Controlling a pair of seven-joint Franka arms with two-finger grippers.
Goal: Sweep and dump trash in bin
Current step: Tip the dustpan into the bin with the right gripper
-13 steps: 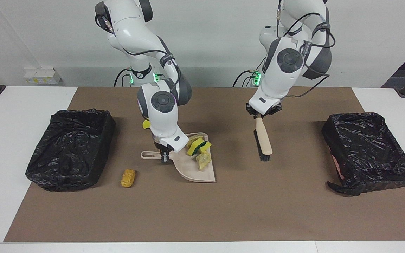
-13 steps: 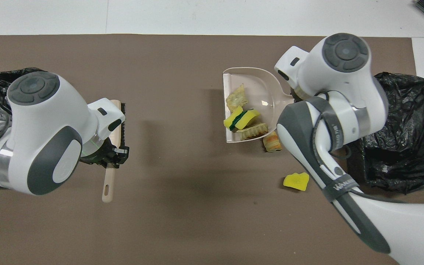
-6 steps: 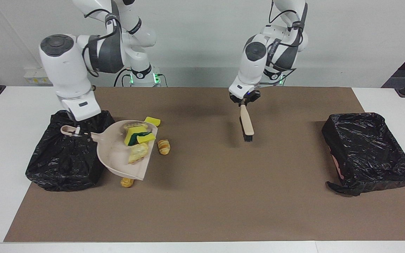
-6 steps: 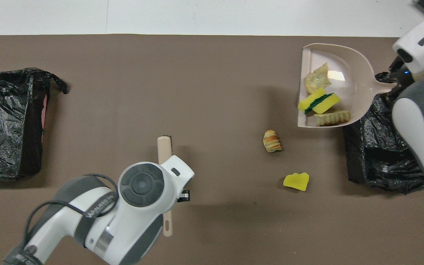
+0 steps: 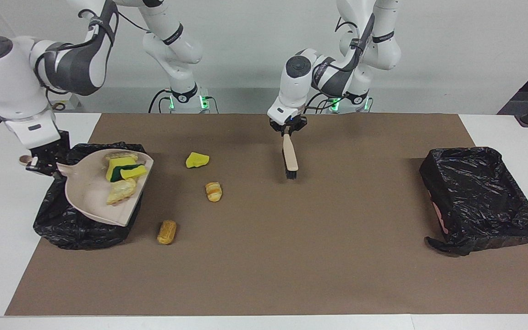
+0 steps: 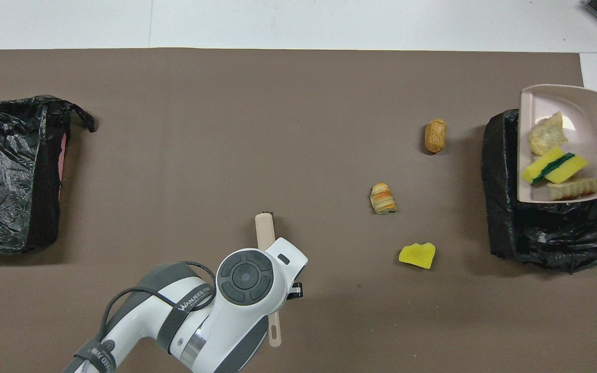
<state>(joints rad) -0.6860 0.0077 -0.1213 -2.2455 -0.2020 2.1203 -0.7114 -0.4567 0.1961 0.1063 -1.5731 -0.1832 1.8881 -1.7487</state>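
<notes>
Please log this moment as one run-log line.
right gripper: holds dustpan over bin | left gripper: holds brush | mat: three scraps

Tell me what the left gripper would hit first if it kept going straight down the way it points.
The left gripper, shut on the brush, points down at the mat. The brush bristles would probably meet bare mat first; no trash lies under it.

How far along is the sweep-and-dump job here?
Done: three scraps lie in the dustpan. In hand: the right claw holds the pan over the bin; the left claw grips the brush. Left: three scraps on the mat, nothing dumped yet.
</notes>
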